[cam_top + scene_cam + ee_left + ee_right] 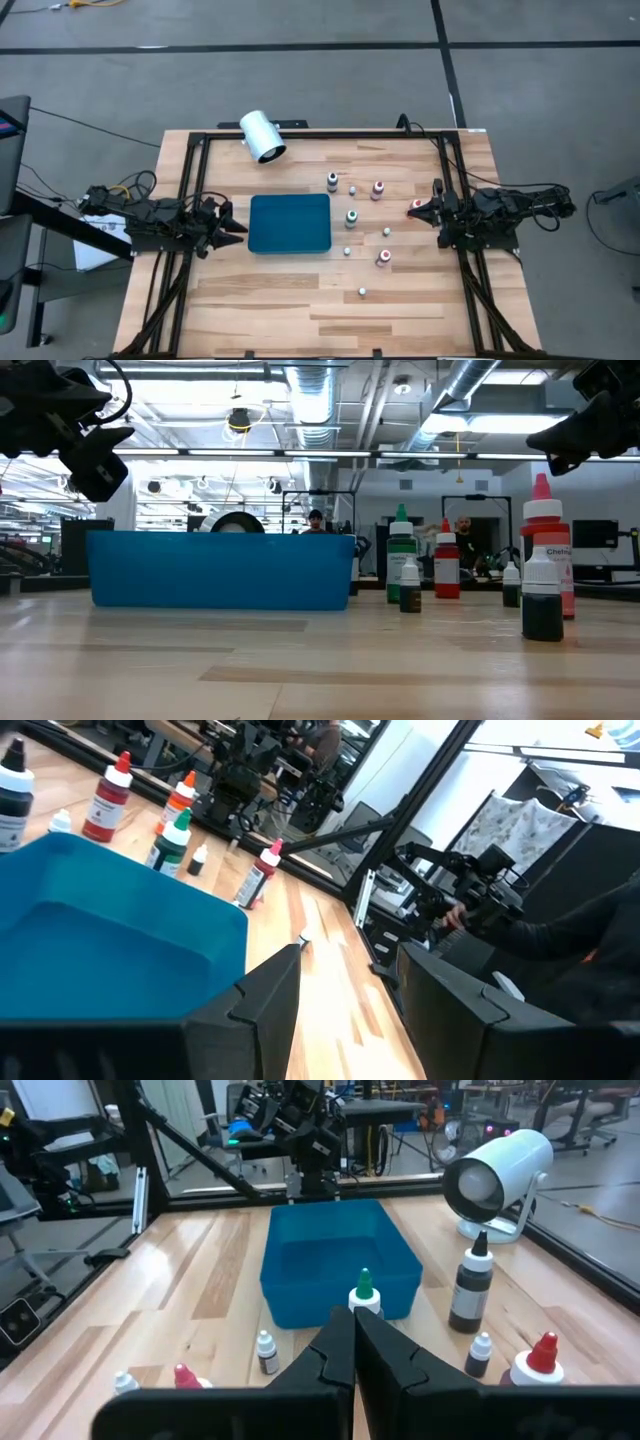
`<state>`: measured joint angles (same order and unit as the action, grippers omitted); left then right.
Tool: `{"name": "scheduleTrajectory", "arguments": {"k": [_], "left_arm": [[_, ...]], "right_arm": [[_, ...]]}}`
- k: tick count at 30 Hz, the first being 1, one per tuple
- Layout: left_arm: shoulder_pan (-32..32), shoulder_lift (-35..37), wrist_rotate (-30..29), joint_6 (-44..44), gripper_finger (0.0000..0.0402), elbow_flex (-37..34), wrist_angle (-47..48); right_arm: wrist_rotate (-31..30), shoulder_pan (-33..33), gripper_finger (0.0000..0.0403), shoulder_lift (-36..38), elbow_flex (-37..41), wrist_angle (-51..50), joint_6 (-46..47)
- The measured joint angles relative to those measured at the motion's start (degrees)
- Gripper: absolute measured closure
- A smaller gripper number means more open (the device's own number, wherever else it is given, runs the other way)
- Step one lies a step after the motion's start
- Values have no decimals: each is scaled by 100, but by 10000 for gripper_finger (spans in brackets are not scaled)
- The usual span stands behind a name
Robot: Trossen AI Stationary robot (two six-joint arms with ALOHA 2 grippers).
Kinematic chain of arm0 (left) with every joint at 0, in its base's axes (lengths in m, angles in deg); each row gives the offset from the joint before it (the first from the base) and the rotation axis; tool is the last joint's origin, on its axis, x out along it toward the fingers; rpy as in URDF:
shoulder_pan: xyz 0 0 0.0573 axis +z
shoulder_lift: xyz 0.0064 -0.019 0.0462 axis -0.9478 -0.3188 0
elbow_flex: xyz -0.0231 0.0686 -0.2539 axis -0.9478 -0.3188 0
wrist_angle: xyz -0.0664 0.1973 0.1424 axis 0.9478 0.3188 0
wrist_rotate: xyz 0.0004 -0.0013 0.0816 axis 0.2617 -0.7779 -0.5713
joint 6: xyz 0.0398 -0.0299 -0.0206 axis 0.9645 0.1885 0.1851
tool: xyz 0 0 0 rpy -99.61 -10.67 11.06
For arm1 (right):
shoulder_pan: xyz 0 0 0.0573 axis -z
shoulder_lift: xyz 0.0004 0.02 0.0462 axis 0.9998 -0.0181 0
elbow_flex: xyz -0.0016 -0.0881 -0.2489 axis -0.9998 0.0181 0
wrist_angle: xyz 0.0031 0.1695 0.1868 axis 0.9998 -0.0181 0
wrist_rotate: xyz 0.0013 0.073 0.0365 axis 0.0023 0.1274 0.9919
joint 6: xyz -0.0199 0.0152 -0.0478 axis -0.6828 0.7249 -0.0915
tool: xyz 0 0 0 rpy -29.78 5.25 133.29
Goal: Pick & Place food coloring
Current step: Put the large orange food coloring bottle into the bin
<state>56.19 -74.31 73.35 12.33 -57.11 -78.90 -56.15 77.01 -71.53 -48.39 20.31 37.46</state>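
The food coloring bottles stand upright on the right half of the table: a dark-topped one [332, 181], a pink-topped one [378, 189], a green-topped one [351, 217] and red-topped ones [384, 257] [416, 207]. Several tiny whitish bottles [361, 292] stand among them. My right gripper [422, 208] [353, 1325] is shut and raised off the table at its right side, its tips by the red-topped bottle there. My left gripper [236, 226] [350, 960] is open and raised just left of the teal tray [290, 223].
A large white cylinder [262, 136] lies near the table's far edge, above the tray's far left corner. Black frame rails [452, 170] run along the table's left, right and far sides. Bare wood lies along the near edge [300, 320].
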Motion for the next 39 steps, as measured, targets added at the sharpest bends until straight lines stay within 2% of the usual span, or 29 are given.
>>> {"name": "scheduleTrajectory", "arguments": {"k": [10,14,19,23,26,30,34,39], "left_arm": [[0,0,-20,37,242,0,2],[0,0,-22,9,242,0,5],[0,0,-24,66,242,0,7],[-1,0,-24,55,242,0,7],[0,0,-26,147,242,0,9],[0,0,-28,386,242,0,9],[0,0,-28,528,242,2,11],[-1,0,-28,535,242,1,11]], "right_arm": [[-3,12,402,2,2,412,596],[-45,18,402,0,2,1095,596],[-445,20,402,-2,-90,2010,344],[-647,20,402,-92,-552,2093,66],[-922,20,402,-315,-1106,1538,-7],[-1401,20,402,-916,-2037,162,36],[-1771,20,402,-1801,-2979,-1219,527],[-1797,52,402,-2903,-3956,-2670,1384]]}}
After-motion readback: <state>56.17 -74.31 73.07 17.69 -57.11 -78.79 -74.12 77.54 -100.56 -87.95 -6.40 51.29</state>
